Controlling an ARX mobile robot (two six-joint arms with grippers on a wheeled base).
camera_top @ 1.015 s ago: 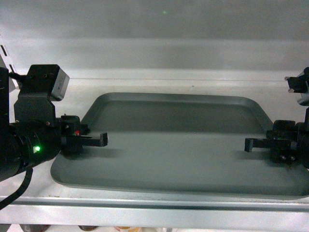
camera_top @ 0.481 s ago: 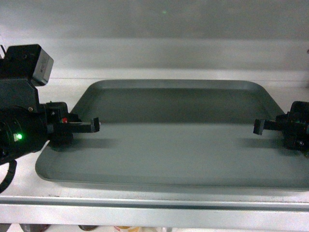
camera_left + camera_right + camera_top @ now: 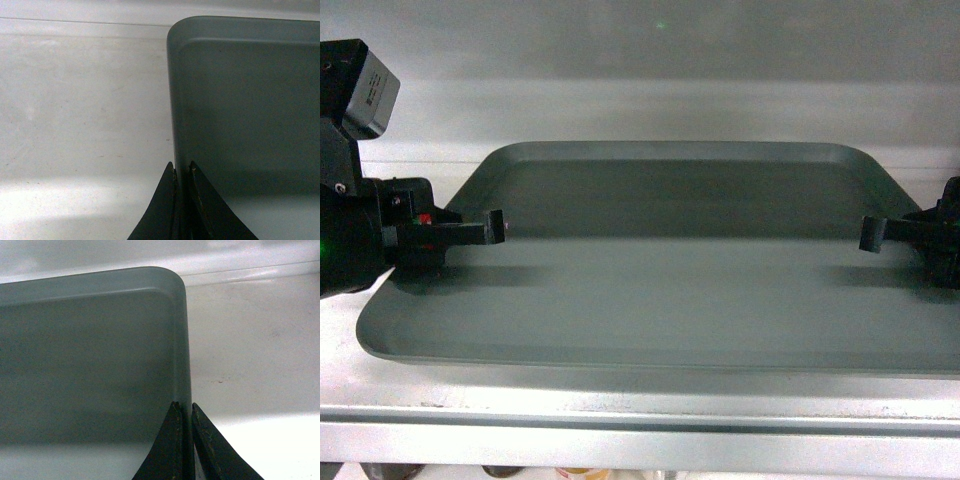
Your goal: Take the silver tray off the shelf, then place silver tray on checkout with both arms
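While both my pincers clamp its short rims, the wide dull-grey metal tray (image 3: 670, 260) has come nearer and larger than a second ago, rising toward 12 o'clock off the white shelf board (image 3: 640, 405). Left pincer (image 3: 181, 172) at 9 o'clock, right pincer (image 3: 184, 409) at 3 o'clock, both nipped narrow on the rim; extraction under way.

Matt grey metal silver tray (image 3: 670, 290) is held above the smooth, faintly speckled white shelf (image 3: 85, 115).
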